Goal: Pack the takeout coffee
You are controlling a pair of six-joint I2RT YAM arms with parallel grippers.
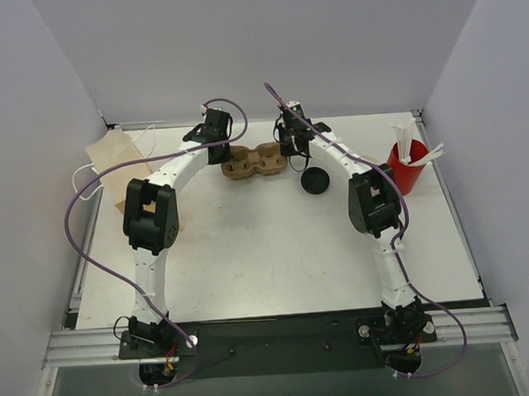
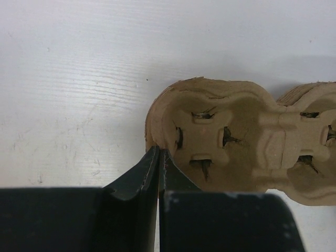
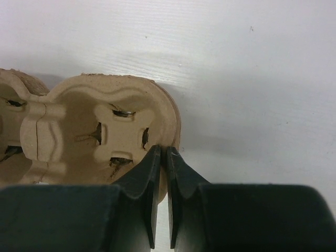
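Wrist views show our left gripper and right gripper nipping opposite rims of the carrier by the table's far edge, presumably to lift it level; only the coffee's lid shows, near it.

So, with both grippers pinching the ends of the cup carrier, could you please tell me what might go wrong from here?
1. The left gripper and right gripper each hold only the thin rim of the cup carrier; the pulp may tear or slip out if they lift unevenly.
2. The black lid lies close to the right gripper and could get knocked away when it moves.
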